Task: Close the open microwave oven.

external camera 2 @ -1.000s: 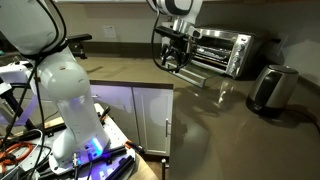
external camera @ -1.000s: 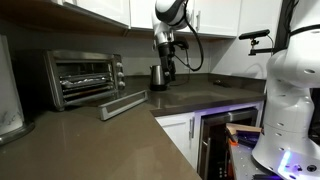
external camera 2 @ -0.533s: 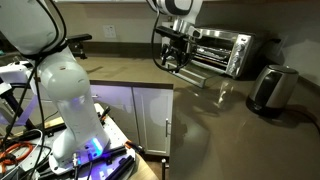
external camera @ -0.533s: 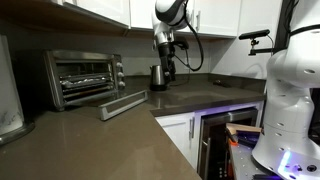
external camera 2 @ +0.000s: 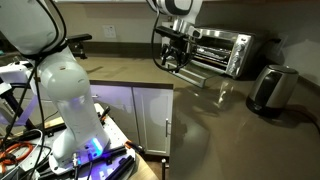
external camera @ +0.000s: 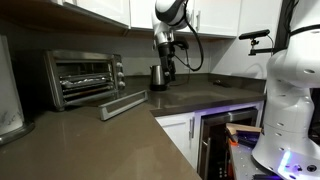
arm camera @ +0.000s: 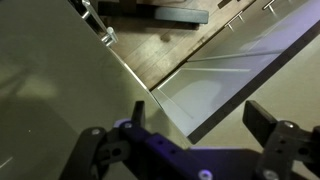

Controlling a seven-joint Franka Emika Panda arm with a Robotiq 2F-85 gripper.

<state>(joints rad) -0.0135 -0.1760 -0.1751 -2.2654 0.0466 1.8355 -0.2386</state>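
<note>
In an exterior view the oven sits at the back of the counter. Its door is dropped open in front of it. The arm reaches down from above with its wrist upright. The gripper points down and overlaps a dark kettle in this view, apart from the door.

In an exterior view the oven stands behind the gripper, which hovers near the end of the lowered door. The kettle is well apart from it.

In the wrist view the gripper looks down over the counter edge. Its fingers are spread wide with nothing between them.
</note>
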